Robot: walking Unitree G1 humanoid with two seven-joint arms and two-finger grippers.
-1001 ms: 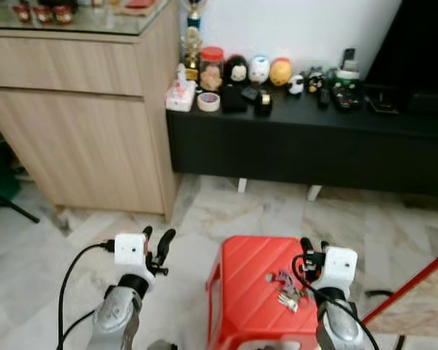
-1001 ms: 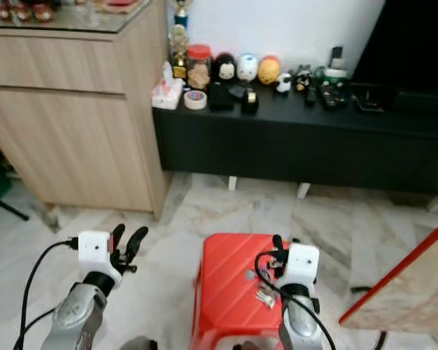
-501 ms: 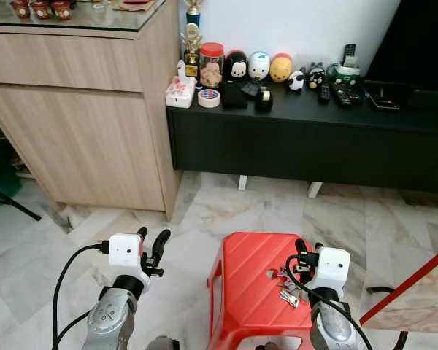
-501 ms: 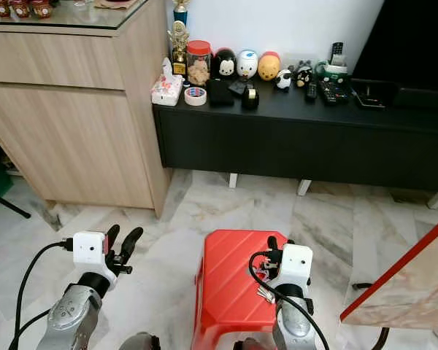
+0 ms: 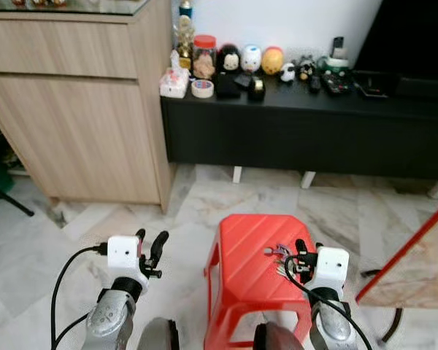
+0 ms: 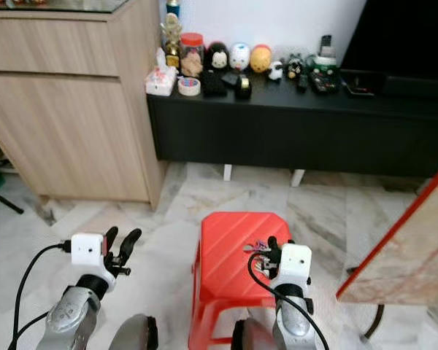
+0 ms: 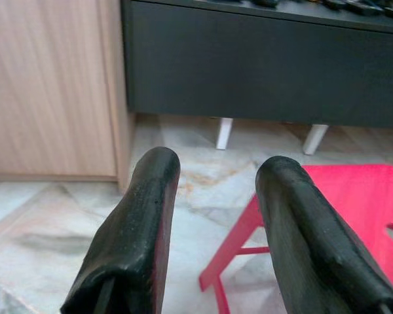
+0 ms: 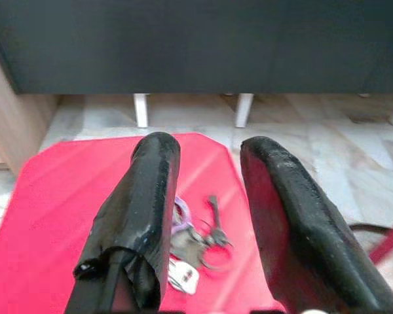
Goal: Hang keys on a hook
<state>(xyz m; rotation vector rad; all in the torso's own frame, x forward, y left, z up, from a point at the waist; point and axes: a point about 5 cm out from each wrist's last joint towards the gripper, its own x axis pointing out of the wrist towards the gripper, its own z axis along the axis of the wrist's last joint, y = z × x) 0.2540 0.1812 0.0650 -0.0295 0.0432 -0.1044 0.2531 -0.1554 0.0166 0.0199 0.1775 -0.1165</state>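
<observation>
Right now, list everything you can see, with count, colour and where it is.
keys: one bunch, metal, on the stool
stool: one, red, on the floor
TV console: one, black, against the wall
cabinet: one, light wood, left of the console
jar: one, red lid, on the console
tape roll: one, pale, on the console
left gripper: open, above the floor
right gripper: open, over the keys

Glossy red plastic stool (image 5: 248,266); metal keys (image 8: 196,242); matt rubbery black fingers (image 8: 144,216); polished marble floor (image 5: 204,204); wood-grain cabinet (image 5: 80,109).
</observation>
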